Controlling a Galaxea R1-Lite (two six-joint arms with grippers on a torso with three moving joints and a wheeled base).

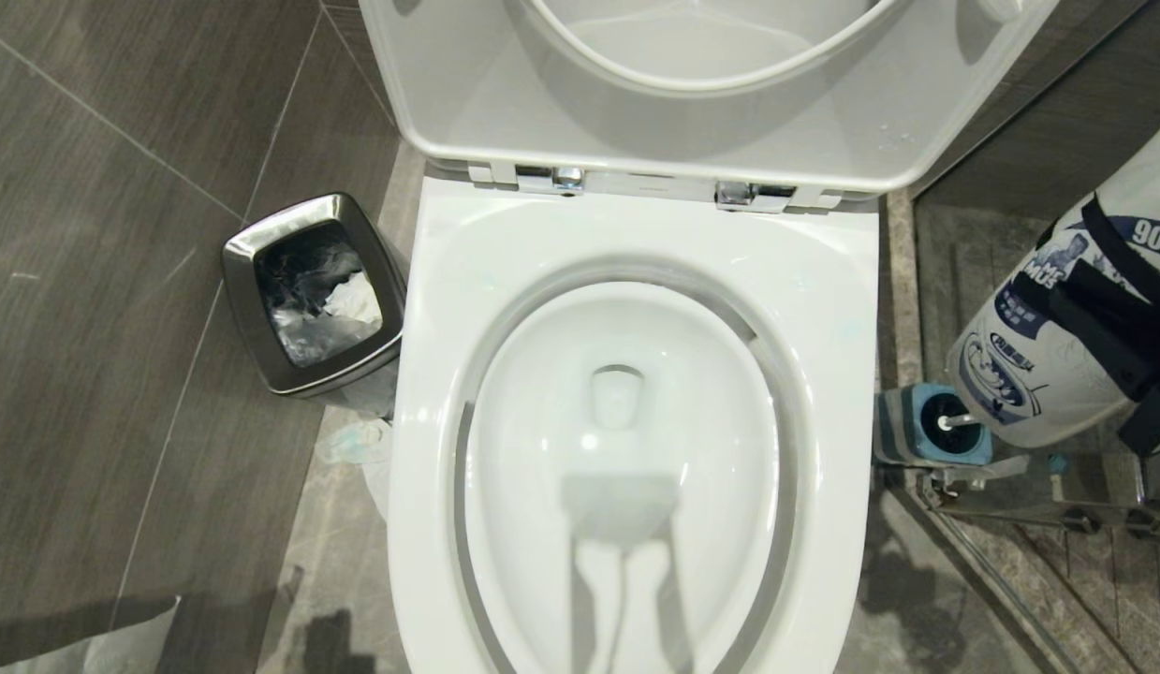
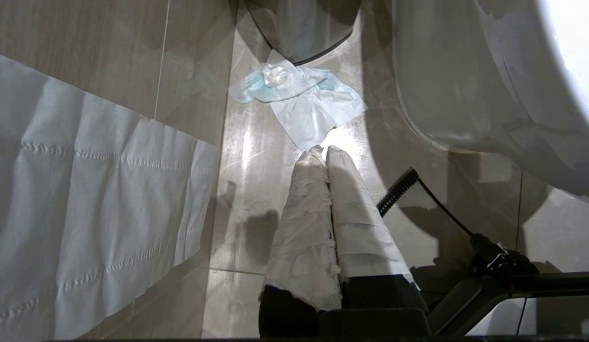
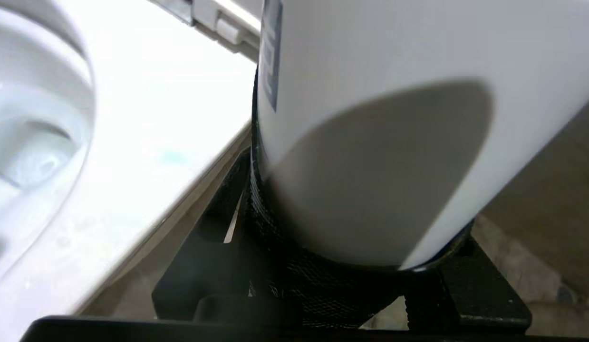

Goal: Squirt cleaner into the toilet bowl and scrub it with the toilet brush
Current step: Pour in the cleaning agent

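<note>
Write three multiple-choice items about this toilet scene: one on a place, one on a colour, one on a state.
1. On which side of the toilet bowl does the steel waste bin stand?
A. the robot's left
B. the robot's right
C. on the raised lid

2. What colour is the top of the brush holder?
A. red
B. yellow
C. blue

3. What is the state of the right gripper?
A. open and empty
B. closed on a white bottle
C. closed on the toilet brush

Answers:
1 A: the waste bin is on the floor left of the toilet bowl.
2 C: the brush holder is blue around the toilet brush.
3 B: the right gripper clasps the white bottle. The left gripper hangs shut over the floor.
</note>
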